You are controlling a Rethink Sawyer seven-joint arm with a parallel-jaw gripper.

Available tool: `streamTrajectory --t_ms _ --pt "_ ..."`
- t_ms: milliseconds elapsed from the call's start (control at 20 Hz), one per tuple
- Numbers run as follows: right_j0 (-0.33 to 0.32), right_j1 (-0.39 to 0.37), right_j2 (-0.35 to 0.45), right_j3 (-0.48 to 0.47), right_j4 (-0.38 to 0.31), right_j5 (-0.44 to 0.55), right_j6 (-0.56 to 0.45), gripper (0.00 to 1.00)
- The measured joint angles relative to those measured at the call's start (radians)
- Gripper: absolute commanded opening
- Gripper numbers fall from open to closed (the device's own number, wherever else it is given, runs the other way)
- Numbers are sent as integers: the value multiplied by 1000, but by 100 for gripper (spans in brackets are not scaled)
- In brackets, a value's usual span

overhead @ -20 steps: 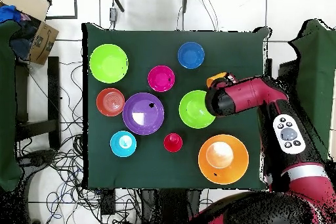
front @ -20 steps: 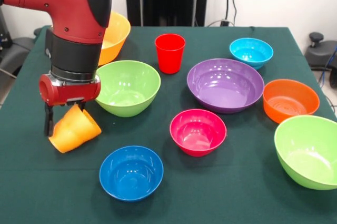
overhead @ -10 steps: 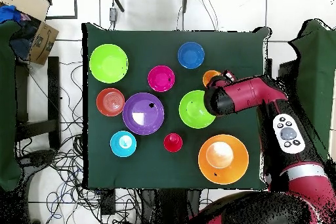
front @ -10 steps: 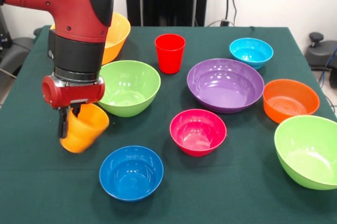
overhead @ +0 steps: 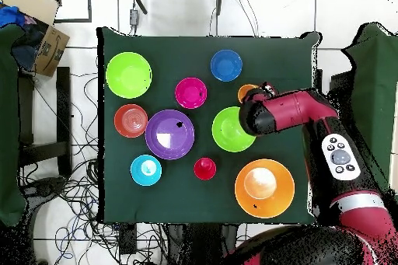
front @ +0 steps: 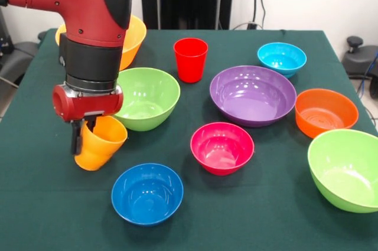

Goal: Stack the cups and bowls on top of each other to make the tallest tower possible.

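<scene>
My gripper (front: 84,136) is shut on the rim of an orange cup (front: 100,144), which hangs almost upright near the cloth beside a lime green bowl (front: 144,97). In the overhead view the cup (overhead: 247,91) peeks out from under the wrist. The red cup (front: 190,59) stands alone further back. A dark blue bowl (front: 147,193) and a pink bowl (front: 221,147) sit near the front. The purple bowl (front: 253,94), the orange bowl (front: 326,111), the light blue bowl (front: 282,58) and a second lime green bowl (front: 345,168) lie to the right. Nothing is stacked, so no tower shows.
A large yellow-orange bowl (front: 133,38) sits behind the arm at the back left. The green-clothed table (front: 254,221) ends close in front of the dark blue bowl. A cardboard box (overhead: 43,40) and cables lie off the table.
The orange cup has swung from lying tilted on its side to nearly upright. My gripper has moved a little to the right with it in the front view.
</scene>
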State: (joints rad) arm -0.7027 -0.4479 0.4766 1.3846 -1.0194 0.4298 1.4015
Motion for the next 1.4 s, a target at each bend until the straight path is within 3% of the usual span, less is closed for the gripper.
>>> streamTrajectory --t_ms 500,1100,1400 --pt "-85 -28 88 37 221 114 0 0" --pt "-122 -111 157 131 361 232 0 0" --pt "-154 -173 171 224 413 275 0 0"
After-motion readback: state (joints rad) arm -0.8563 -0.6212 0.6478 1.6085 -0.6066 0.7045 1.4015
